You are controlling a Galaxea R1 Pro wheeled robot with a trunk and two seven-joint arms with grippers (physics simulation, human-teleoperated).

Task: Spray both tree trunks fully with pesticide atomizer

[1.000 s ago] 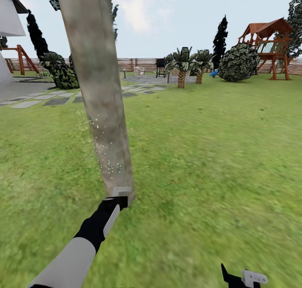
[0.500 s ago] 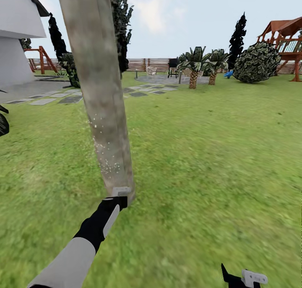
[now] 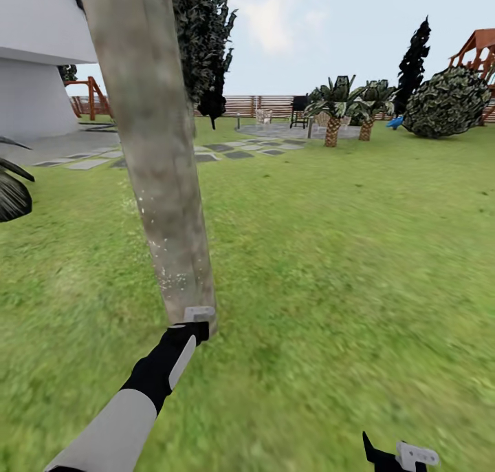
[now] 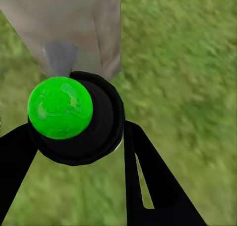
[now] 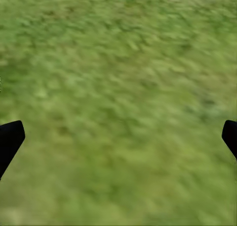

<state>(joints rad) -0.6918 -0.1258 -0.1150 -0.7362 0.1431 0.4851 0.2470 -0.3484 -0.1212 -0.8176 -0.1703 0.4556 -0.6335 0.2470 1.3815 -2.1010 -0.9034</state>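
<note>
One trunk (image 3: 155, 155) fills the left of the head view, thick and mottled grey-brown, leaning slightly, with whitish specks of pesticide (image 3: 168, 274) on its lower bark. The left gripper (image 3: 197, 318) is up against the trunk's base, at the end of a black-and-white arm. In the left wrist view the atomizer (image 4: 76, 118) sits clamped between the two black fingers (image 4: 150, 184) — a round black body with a bright green cap, its grey nozzle aimed at the trunk (image 4: 69, 25) just beyond. The right gripper (image 3: 401, 455) hangs low over the grass (image 3: 344, 252), well apart from the trunk; in the right wrist view its fingertips (image 5: 10, 139) stand wide at the edges, holding nothing. Farther off are stepping stones (image 3: 86, 163), a white house (image 3: 38, 66), a slat fence (image 3: 258, 105) and two small palms (image 3: 333, 107).
</note>
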